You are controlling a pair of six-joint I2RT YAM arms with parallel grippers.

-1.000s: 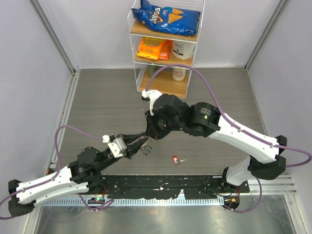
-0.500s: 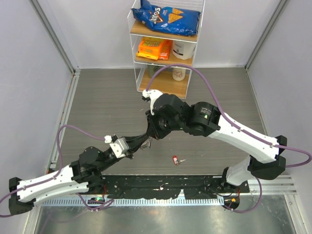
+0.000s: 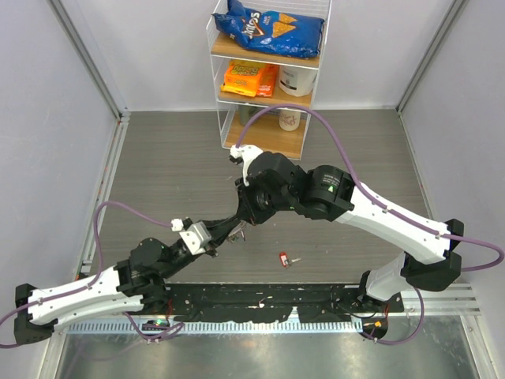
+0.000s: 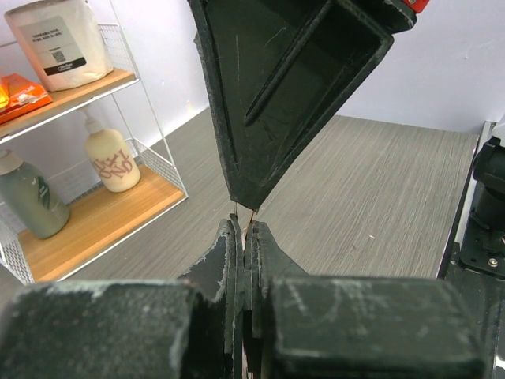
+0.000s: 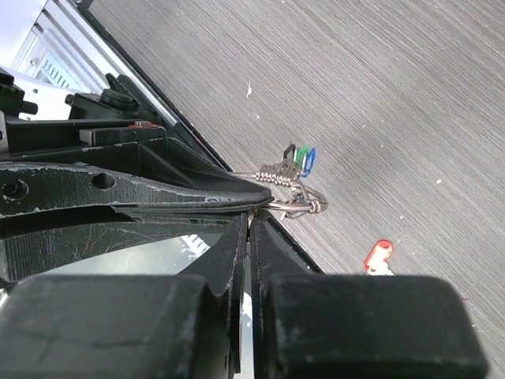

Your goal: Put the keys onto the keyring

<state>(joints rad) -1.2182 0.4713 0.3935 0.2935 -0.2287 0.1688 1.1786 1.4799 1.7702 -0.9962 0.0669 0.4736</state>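
A: Where is the keyring (image 5: 296, 201)?

B: Up off the table (image 3: 173, 174), at the spot where the two grippers meet tip to tip. In the right wrist view most of its loop juts out past the fingertips, with the near arc tucked in between them.

A: How do the fingers stand?

B: The left gripper (image 5: 264, 194) has its fingers pressed together, nipping the ring's near arc from the side. The right gripper (image 5: 248, 221) is closed too, its tips pinching the same stretch of wire.

A: And the keys?

B: The green key (image 5: 293, 156) and the blue key (image 5: 308, 160) hang side by side on the ring, beyond the fingertips. The red key (image 3: 283, 258) lies alone on the table, apart from both grippers, toward the right arm's side.
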